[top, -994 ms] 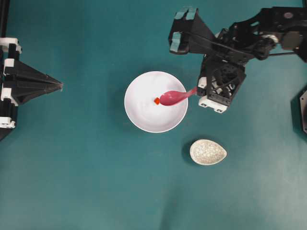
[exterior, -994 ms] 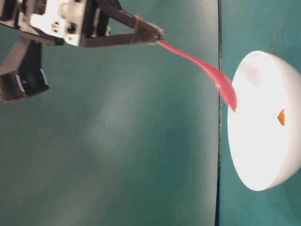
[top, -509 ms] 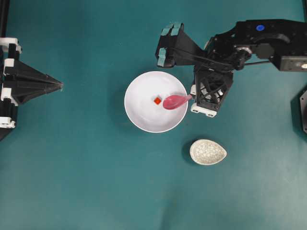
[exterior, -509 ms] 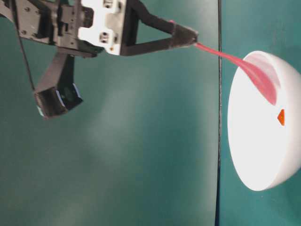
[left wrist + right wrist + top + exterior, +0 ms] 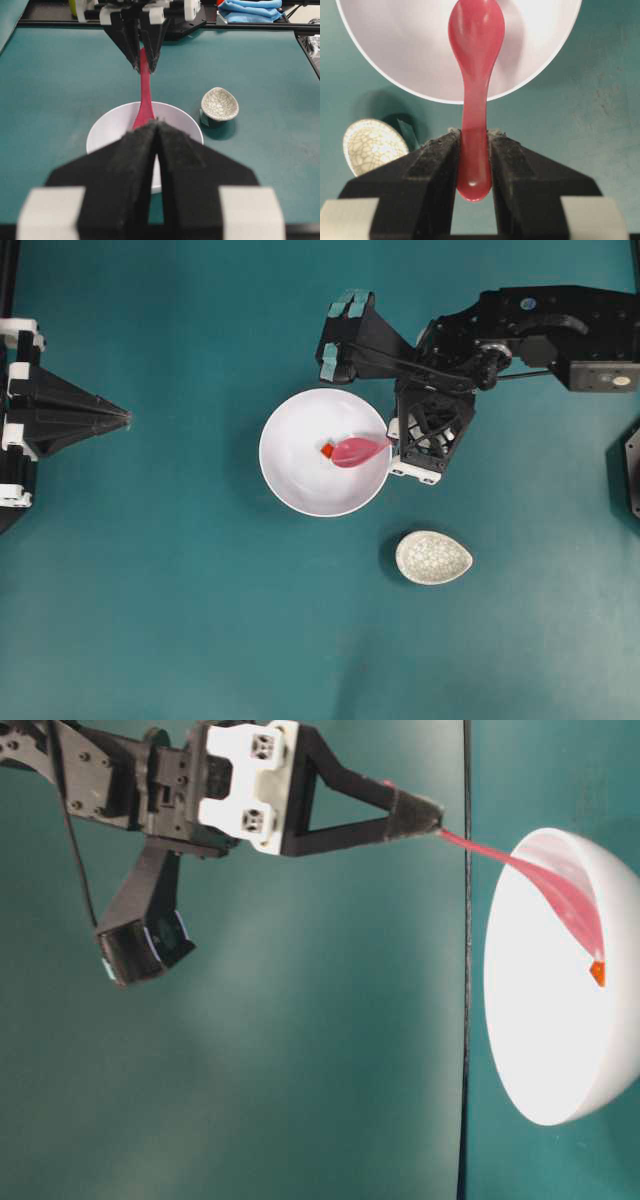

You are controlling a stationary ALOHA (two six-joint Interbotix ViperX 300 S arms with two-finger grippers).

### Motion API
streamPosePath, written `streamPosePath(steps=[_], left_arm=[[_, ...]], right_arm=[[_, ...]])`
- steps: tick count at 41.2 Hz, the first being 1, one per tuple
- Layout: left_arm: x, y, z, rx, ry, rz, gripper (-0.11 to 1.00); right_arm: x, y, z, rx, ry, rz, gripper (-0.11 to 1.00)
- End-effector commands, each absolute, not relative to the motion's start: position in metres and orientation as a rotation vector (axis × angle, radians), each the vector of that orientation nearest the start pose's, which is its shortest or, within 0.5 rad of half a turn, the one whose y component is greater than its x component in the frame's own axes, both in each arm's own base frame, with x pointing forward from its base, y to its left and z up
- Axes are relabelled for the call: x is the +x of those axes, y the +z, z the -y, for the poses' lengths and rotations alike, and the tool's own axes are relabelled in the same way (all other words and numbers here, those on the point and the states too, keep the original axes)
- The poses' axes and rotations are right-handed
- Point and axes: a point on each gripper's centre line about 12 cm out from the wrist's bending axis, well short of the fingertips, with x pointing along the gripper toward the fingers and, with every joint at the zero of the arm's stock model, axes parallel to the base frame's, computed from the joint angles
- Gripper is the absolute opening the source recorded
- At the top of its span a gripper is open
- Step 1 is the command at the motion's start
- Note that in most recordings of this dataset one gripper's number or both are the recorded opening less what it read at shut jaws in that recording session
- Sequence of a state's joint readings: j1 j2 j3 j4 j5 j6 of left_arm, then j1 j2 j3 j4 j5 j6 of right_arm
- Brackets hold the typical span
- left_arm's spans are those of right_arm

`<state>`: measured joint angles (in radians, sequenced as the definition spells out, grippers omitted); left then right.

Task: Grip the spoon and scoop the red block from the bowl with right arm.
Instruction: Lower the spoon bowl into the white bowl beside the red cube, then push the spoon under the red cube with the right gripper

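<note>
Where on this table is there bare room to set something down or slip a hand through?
Bare cloth lies between the parked left gripper and the bowl, and all along the near side below the bowl and the speckled dish. It's crowded at the bowl's right rim, where the right gripper holds the spoon with its scoop by the red block.

1. I see a glossy pink spoon (image 5: 358, 450).
2. The bowl (image 5: 300, 480) is plain white.
3. The block (image 5: 326, 451) is red-orange.
4. The small dish (image 5: 433, 557) is off-white with a dark crackle pattern.
5. The table (image 5: 180, 620) is teal.
6. Both grippers are black with white fittings.
</note>
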<state>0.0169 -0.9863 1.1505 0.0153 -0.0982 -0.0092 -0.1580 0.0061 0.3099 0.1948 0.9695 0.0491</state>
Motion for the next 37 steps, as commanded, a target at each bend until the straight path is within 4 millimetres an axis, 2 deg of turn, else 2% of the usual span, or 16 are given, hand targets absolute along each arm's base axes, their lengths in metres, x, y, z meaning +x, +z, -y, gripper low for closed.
streamPosePath(steps=[1,16,37], left_arm=[[0.199,0.296,-0.004,0.009,0.018,-0.042,0.0],[0.199,0.295,-0.004,0.018,0.018,-0.043,0.0],[0.199,0.295,-0.004,0.019,0.018,-0.045,0.0]], right_arm=[[0.384,0.234,0.042,0.332,-0.096,-1.219,0.26],[0.386,0.227,0.042,0.328,-0.093,-1.234,0.26],[0.399,0.222,0.046,0.322,-0.105,-1.166,0.26]])
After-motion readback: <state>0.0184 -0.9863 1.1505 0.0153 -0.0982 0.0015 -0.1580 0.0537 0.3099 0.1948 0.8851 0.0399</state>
